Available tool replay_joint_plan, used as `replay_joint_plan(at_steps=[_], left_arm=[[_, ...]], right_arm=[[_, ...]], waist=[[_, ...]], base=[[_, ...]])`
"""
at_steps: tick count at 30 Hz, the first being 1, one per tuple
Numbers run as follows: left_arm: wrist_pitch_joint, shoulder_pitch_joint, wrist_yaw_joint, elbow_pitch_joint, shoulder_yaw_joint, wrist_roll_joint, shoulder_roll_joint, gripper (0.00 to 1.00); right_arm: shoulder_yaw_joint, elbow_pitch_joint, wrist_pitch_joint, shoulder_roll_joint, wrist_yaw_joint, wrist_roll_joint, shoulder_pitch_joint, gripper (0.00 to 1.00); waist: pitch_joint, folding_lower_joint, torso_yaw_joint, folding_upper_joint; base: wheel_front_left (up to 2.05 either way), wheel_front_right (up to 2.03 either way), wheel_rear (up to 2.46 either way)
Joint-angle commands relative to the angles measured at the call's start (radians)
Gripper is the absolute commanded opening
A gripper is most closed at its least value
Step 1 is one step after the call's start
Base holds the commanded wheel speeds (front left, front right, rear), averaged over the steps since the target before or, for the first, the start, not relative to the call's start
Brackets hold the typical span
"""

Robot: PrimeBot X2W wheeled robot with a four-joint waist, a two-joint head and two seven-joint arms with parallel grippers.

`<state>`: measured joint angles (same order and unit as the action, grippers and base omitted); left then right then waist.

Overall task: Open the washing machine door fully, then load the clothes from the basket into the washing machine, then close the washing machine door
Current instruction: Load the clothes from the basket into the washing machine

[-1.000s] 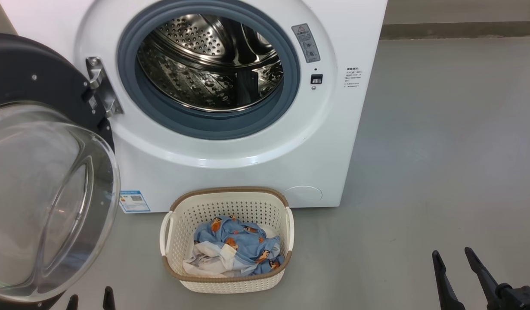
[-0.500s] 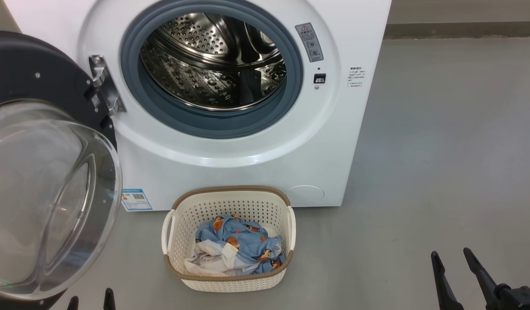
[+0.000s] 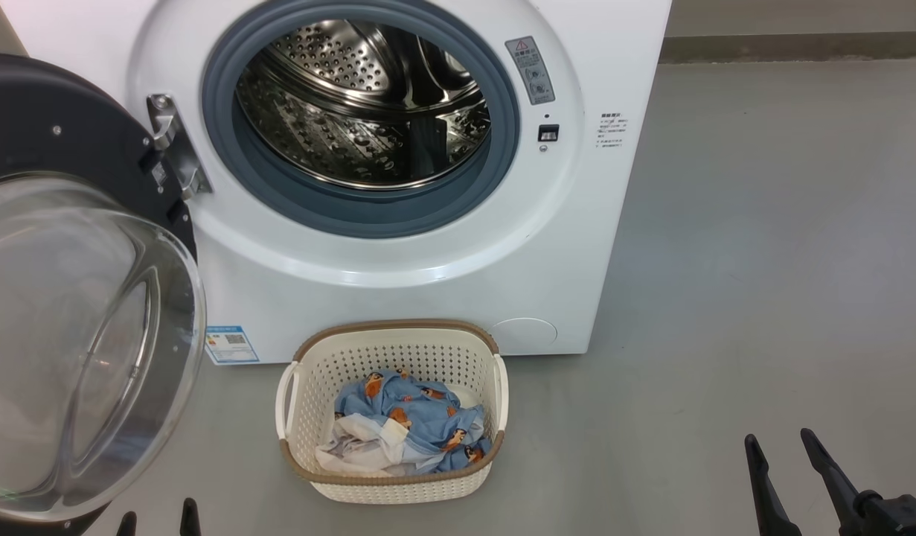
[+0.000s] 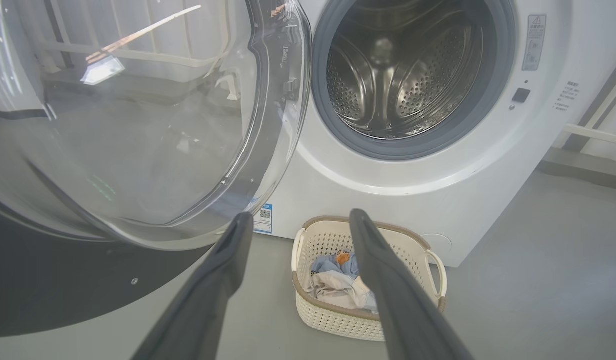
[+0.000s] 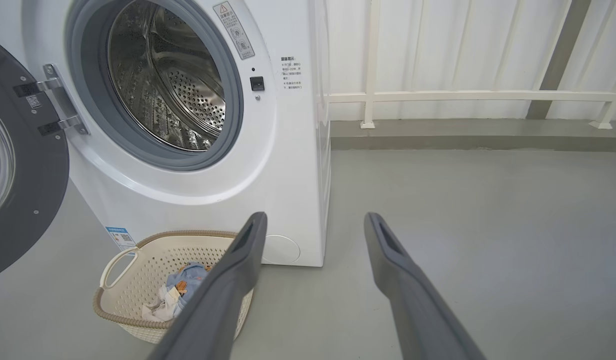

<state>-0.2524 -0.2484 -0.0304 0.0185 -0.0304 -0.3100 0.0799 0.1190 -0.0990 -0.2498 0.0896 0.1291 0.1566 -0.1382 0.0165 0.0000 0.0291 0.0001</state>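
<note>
1. The left gripper (image 3: 158, 516) is seen at the near edge of the floor (image 3: 763, 260), under the door's glass. Its fingers are spread wide and nothing is held between them.
2. The right gripper (image 3: 780, 439) is seen toward the near right corner of the floor. It is likewise wide and empty, and well apart from the basket.
3. The basket (image 3: 392, 487) is set upright on the floor, just in front of the washer's base.
4. The clothes (image 3: 417, 417) are heaped inside the basket, with the blue printed fabric lying over a white piece at its near left.
5. The door (image 3: 48, 126) is swung out to the left on its hinge. Its dark inner face and glass bowl are turned toward the robot.
6. The washer (image 3: 398, 298) is placed toward the far edge of the floor. Its steel drum (image 3: 353, 112) is exposed and ringed by the seal (image 3: 368, 216).
</note>
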Motion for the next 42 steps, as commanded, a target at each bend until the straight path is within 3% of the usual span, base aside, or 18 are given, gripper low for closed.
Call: replay_joint_plan(at_steps=[1, 24, 42], left_arm=[[-0.009, 0.010, 0.007, -0.020, -0.032, 0.012, 0.006, 1.00], [-0.009, 0.016, 0.030, -0.017, -0.027, 0.013, 0.004, 1.00], [-0.009, 0.018, 0.018, -0.019, -0.030, 0.010, -0.003, 1.00]], right_arm=[[-0.021, 0.021, -0.012, 0.011, 0.002, -0.007, 0.035, 1.00], [-0.019, 0.025, -0.012, 0.008, 0.002, -0.008, 0.034, 1.00], [-0.020, 0.022, -0.012, 0.012, 0.002, -0.006, 0.035, 1.00]], waist=[[-0.001, 0.0000, 0.000, -0.0001], [-0.012, 0.0000, 0.000, -0.0001], [-0.016, 0.0000, 0.001, -0.0001]], base=[[0.03, -0.03, 0.00], [1.16, -1.16, 0.00], [0.10, -0.10, 0.00]])
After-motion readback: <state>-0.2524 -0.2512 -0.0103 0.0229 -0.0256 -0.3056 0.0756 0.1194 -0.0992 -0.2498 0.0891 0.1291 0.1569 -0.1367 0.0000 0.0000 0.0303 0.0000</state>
